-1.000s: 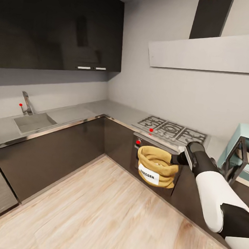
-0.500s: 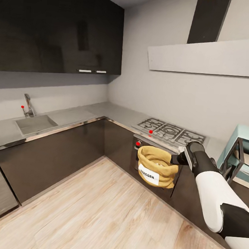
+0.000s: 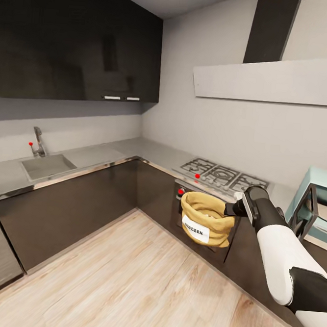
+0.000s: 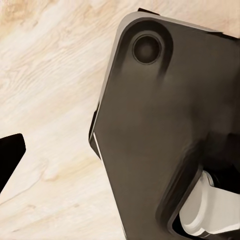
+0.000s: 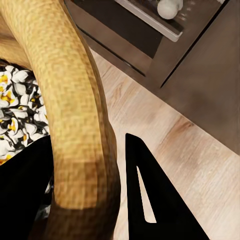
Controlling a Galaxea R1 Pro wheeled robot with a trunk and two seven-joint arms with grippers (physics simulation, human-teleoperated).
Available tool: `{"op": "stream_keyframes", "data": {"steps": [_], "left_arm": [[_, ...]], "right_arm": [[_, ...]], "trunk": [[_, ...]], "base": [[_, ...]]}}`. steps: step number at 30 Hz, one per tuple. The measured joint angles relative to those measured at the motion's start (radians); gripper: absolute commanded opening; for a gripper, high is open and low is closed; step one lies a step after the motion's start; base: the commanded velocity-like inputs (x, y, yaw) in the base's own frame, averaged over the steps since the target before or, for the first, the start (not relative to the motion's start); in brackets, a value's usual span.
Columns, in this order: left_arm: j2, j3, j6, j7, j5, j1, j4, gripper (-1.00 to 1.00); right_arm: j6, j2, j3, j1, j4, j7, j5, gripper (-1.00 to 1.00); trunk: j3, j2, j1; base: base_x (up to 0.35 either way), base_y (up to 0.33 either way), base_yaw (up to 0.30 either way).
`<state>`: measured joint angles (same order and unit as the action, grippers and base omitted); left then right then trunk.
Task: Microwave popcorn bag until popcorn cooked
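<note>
Tan cloth popcorn bag [image 3: 206, 220] hangs in the air off the right gripper [image 3: 232, 208], which pinches its rolled rim. Landmark is the microwave [image 3: 315, 204].

Head view: the bag is off the countertop [image 3: 135, 149], in front of the oven [image 3: 204, 225] and below the gas hob [image 3: 225, 175], so it sits well to the sink [image 3: 47, 166] side of the microwave and lower than it. The mint-blue microwave is at the frame edge on the worktop, its dark-glass door swung open toward the robot.

Left wrist view: wood floor [image 4: 50, 100] and a dark robot body panel [image 4: 165, 125]. One black fingertip of the left gripper [image 4: 10, 157] shows at the edge; I can't tell whether it's open or closed.

Right wrist view: two black fingers [image 5: 150, 200] are clamped on the bag's rolled rim, one inside, one outside. Popcorn [image 5: 20, 110] in the bag reads as white puffed pieces with yellow bits, so it may already look popped. Oven front and a white knob [image 5: 167, 7] lie beyond.

Status, my read: pickup is done and the door is open. Left to do: carry the bag to the microwave, set it inside, close the door, run the heat.
</note>
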<state>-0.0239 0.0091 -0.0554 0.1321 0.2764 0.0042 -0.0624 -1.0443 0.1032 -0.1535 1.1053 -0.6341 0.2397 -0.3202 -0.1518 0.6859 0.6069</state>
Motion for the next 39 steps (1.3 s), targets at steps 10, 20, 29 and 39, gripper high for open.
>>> {"op": "stream_keyframes", "data": {"steps": [10, 20, 29, 39], "left_arm": [[-0.002, 0.003, 0.0, 0.001, 0.0, 0.0, 0.0, 1.0], [-0.003, 0.002, 0.001, 0.001, -0.001, 0.0, 0.001, 1.0], [-0.003, 0.003, 0.002, 0.001, -0.002, 0.0, 0.001, 1.0], [-0.002, 0.002, 0.002, 0.0, -0.001, 0.0, 0.001, 1.0]], "right_arm": [[0.0, 0.0, 0.0, 0.0, 0.0, 0.001, 0.002, -1.0], [0.0, 0.0, 0.0, 0.0, 0.005, 0.002, 0.007, -1.0], [0.0, 0.007, 0.001, 0.0, 0.038, 0.001, 0.0, -1.0], [0.0, 0.014, 0.0, 0.0, 0.038, 0.0, 0.002, -1.0]], "trunk": [[0.002, 0.0, 0.0], [0.002, 0.0, 0.0], [0.003, 0.0, 0.0], [0.009, 0.0, 0.0]], "base": [[-0.152, 0.255, 0.0], [-0.177, 0.284, 0.0], [-0.226, 0.284, -0.088], [-0.236, 0.237, -0.234]]}}
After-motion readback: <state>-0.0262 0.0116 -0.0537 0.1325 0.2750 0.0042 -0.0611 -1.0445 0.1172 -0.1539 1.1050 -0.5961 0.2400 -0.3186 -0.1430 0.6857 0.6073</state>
